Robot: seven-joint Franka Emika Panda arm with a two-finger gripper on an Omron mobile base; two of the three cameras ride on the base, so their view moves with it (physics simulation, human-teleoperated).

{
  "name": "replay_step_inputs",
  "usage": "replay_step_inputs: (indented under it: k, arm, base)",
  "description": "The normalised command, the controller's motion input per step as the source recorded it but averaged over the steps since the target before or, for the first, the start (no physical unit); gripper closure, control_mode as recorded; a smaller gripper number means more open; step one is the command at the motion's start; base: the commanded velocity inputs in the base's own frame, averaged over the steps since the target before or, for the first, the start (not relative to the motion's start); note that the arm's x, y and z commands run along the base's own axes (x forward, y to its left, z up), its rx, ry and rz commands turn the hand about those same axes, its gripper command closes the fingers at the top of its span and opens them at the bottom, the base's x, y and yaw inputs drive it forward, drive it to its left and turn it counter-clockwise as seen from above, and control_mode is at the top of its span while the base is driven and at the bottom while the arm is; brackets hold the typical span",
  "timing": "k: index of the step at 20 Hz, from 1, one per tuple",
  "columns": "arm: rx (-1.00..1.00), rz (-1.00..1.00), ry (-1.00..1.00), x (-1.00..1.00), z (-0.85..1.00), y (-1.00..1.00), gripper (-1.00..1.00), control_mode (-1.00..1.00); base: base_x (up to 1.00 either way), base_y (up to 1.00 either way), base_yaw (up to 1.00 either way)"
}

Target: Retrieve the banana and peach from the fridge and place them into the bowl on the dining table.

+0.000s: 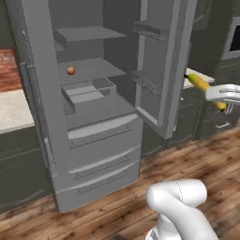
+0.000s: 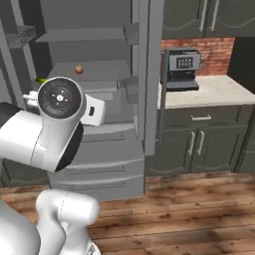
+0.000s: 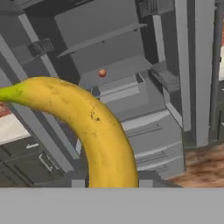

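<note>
With the gripper [image 1: 224, 99] pinching the banana [image 1: 202, 86] clear of the fridge [image 1: 93, 122], it should be carrying it level toward the bowl while the peach [image 1: 70, 71] is waiting.

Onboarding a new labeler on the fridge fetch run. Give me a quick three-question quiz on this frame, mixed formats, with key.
1. True or false: the peach lies on a shelf inside the open fridge.
2. Multiple choice: what is the gripper shut on? A) the peach B) the banana C) a fridge door handle
3. Fill in: the machine on the counter to the right of the fridge, in the right base view, is a ____.

Key:
1. True; it sits alone on a middle shelf.
2. B; the banana is held out in front of the fridge, clear of it.
3. Coffee machine.
</note>
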Motion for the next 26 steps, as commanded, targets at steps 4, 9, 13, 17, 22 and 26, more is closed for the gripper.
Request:
replay_step_inputs:
  k: [4, 9, 13, 17, 22, 26]
  arm:
    - [0.00, 0.00, 0.00, 0.00, 0.00, 0.00, 1.00, 1.00]
    - [0.00, 0.00, 0.00, 0.00, 0.00, 0.00, 1.00, 1.00]
    - [0.00, 0.00, 0.00, 0.00, 0.00, 0.00, 1.00, 1.00]
    - [0.00, 0.00, 0.00, 0.00, 0.00, 0.00, 1.00, 1.00]
    - [0.00, 0.00, 0.00, 0.00, 0.00, 0.00, 1.00, 1.00]
    - [0.00, 0.00, 0.00, 0.00, 0.00, 0.00, 1.00, 1.00]
  base:
    - [-0.64, 0.24, -0.74]
    - [-0.65, 0.24, -0.74]
    - [-0.76, 0.25, -0.71]
    - [-0.81, 0.25, -0.68]
    - [-0.79, 0.20, -0.63]
    - [-0.43, -0.01, -0.44]
